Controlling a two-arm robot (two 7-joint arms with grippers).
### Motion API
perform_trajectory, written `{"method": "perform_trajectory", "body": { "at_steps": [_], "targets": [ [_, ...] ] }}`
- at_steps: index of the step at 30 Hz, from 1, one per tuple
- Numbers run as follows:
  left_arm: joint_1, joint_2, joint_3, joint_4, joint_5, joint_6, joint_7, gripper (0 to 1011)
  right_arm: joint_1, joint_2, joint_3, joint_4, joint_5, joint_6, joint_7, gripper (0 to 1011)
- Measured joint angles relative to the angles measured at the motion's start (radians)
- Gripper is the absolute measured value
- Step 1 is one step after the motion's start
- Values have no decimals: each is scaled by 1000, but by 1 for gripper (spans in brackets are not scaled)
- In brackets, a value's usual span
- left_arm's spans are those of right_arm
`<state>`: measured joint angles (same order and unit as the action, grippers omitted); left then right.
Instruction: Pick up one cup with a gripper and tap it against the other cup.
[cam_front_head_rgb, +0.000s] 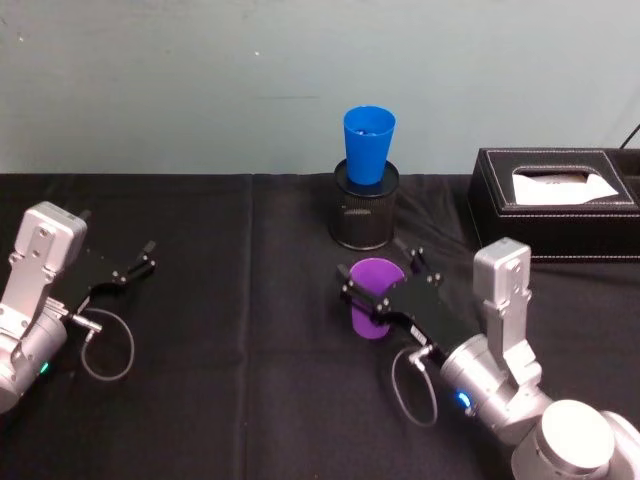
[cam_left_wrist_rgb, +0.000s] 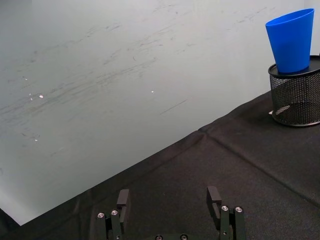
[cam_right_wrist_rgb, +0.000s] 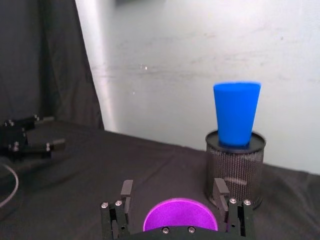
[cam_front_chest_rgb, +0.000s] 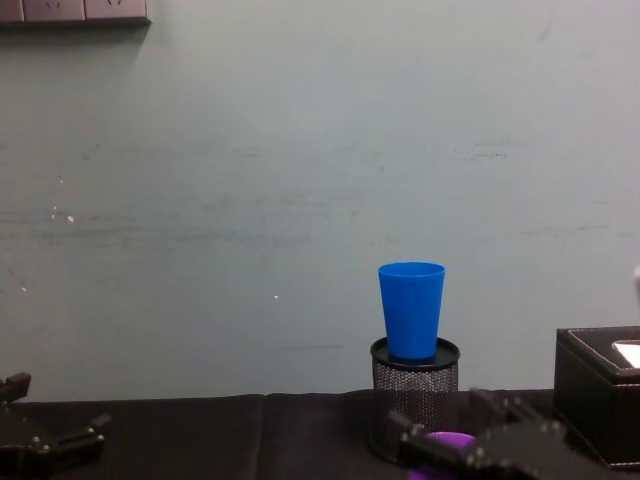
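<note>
The purple cup (cam_front_head_rgb: 374, 298) stands upright on the black-draped surface (cam_front_head_rgb: 240, 330), a little right of the middle and just in front of the mesh pen holder (cam_front_head_rgb: 365, 208). The right gripper (cam_front_head_rgb: 379, 271) reaches in from the near right, and its two fingers (cam_right_wrist_rgb: 126, 191) straddle the cup's rim, one on each side; whether they press on the plastic or stand a hair off it I cannot tell. In the right wrist view the cup's open mouth (cam_right_wrist_rgb: 180, 215) sits squarely between them.

The blue cup (cam_front_head_rgb: 368, 144) is standing upright on the flat top of the pen holder, so its rim stands well above the purple one. It is close to the back edge of the surface, with the pale wall (cam_front_head_rgb: 200, 80) right behind it. To its right, near but apart, sits a black tissue box (cam_front_head_rgb: 555, 205) at the back right edge.

The left gripper (cam_front_head_rgb: 138, 263) rests low at the left side, well apart from both cups, fingers spread with nothing between them. Bare cloth lies open between it and the cups.

Count: two cups, one pen holder, one tissue box, two grippers.
</note>
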<state>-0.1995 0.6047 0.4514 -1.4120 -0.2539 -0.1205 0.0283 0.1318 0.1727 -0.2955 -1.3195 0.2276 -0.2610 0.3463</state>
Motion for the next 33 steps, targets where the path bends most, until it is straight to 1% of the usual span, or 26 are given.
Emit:
{"method": "perform_trajectory", "body": {
  "at_steps": [3,6,7,10,11,12,13,15,18,20,33],
  "targets": [
    [0,0,0,0,0,0,0,1000,-16,9,19,-75,7,45,-24,1003],
    [0,0,0,0,0,0,0,1000,-23,13,36,-119,3,86,-57,1003],
    [0,0,0,0,0,0,0,1000,-24,16,47,-146,-9,127,-91,1003],
    [0,0,0,0,0,0,0,1000,-23,19,66,-175,-27,201,-139,1003],
    [0,0,0,0,0,0,0,1000,-20,20,79,-189,-35,251,-164,1003],
    [0,0,0,0,0,0,0,1000,-18,20,85,-193,-37,268,-172,1003],
    [0,0,0,0,0,0,0,1000,-16,20,99,-202,-40,307,-190,1003],
    [0,0,0,0,0,0,0,1000,-14,21,111,-207,-44,335,-203,1003],
    [0,0,0,0,0,0,0,1000,-8,20,127,-209,-52,361,-212,1003],
    [0,0,0,0,0,0,0,1000,-4,18,131,-207,-56,370,-215,1003],
    [0,0,0,0,0,0,0,1000,-6,19,127,-204,-55,360,-213,1003]
  ]
}}
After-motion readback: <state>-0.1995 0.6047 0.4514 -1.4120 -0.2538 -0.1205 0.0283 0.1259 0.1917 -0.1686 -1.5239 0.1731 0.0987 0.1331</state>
